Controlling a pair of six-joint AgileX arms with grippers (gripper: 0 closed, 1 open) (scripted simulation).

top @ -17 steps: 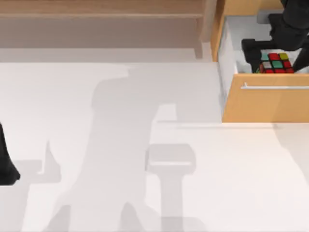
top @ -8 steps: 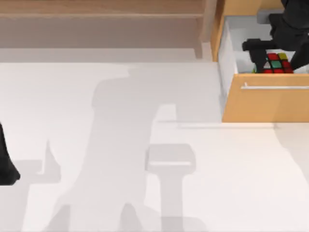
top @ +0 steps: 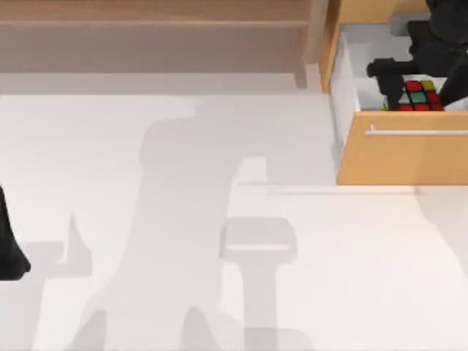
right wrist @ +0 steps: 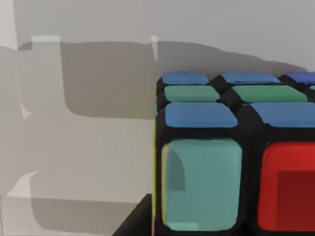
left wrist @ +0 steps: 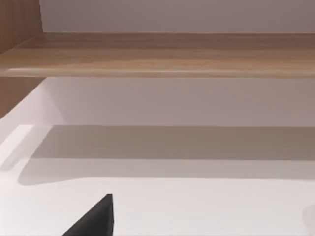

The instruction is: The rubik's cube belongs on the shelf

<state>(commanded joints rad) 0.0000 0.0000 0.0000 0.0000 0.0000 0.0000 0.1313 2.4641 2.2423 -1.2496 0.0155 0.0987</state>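
Over at the table's left edge, my left gripper is sitting parked low beside the white tabletop, and I cannot tell how its jaws stand. Across the back, the shelf is running as a long light-brown board, bare along its length in the left wrist view, ending at an upright post. Just right of that post, the orange-wood drawer cabinet is standing with its drawer pulled open and its silver handle facing the front. Inside the white drawer, the rubik's cube is lying close behind the drawer front, and my right gripper is reaching down around it, dark fingers flanking it on either side; whether they are pressing on the cube I cannot tell. The right wrist view is showing the cube very close. To do this grasp well, I judge the fingers should be closing squarely on two opposite faces, then lifting straight up clear of the drawer walls before swinging left toward the shelf.
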